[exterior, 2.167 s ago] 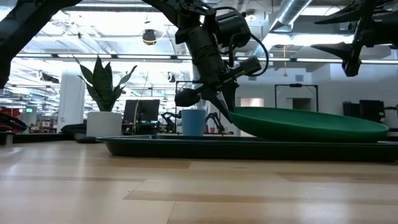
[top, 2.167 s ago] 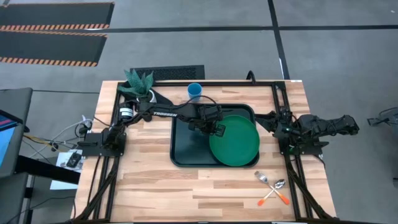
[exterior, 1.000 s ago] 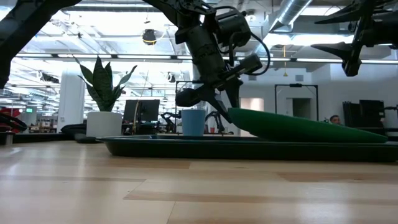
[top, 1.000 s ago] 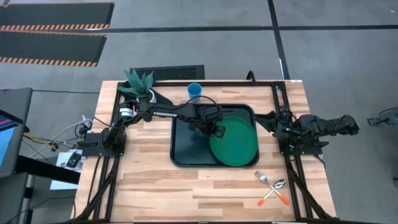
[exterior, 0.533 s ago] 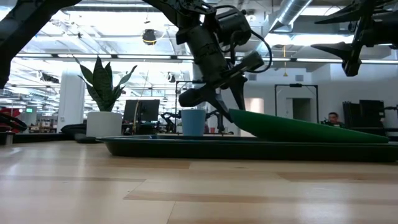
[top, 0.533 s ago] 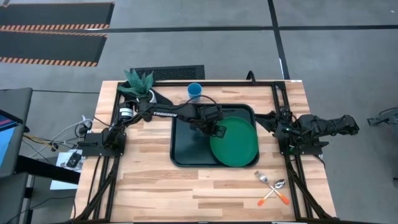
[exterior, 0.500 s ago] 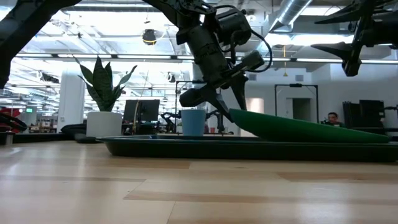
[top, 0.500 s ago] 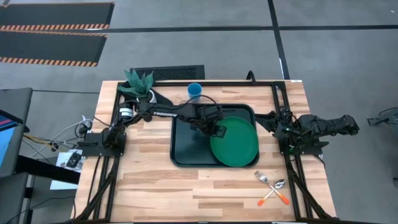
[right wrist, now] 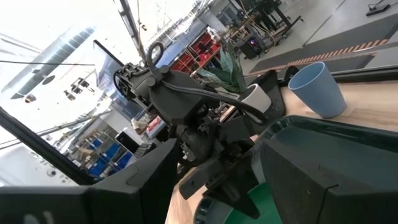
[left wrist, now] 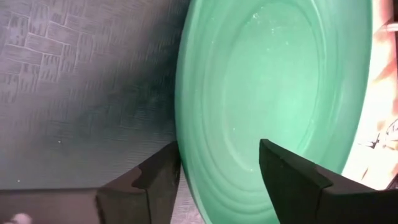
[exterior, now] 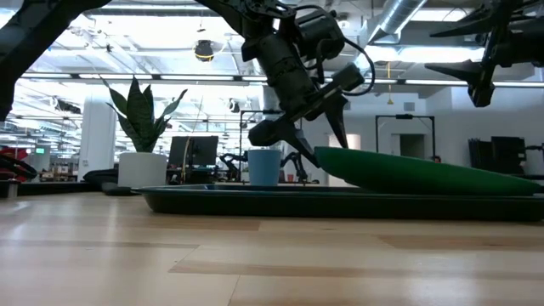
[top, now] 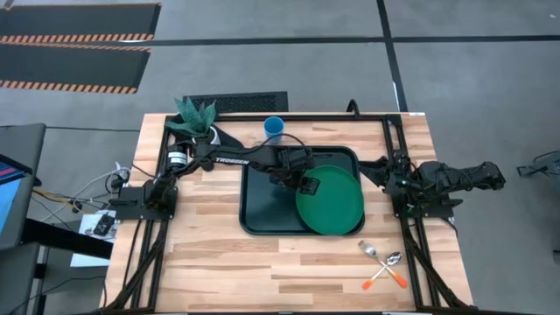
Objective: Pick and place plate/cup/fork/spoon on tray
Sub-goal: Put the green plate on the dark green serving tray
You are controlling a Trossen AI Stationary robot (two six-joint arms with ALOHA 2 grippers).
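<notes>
One tray [top: 262,206], one plate [top: 331,201], one cup [top: 274,128] — one fork [top: 367,249], one spoon [top: 391,260], one potted plant [top: 196,117].

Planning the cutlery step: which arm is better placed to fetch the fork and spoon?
Right, probably. The fork and spoon lie on the table's right side near the right arm's base, and the right gripper is open; the left gripper is at the plate.

Tray [top: 262,206] at frame centre in the high view, plate [top: 331,200] on its right half. Cup [top: 274,128] just above tray. Fork [top: 368,250] and spoon [top: 391,260] lower right, crossed.
</notes>
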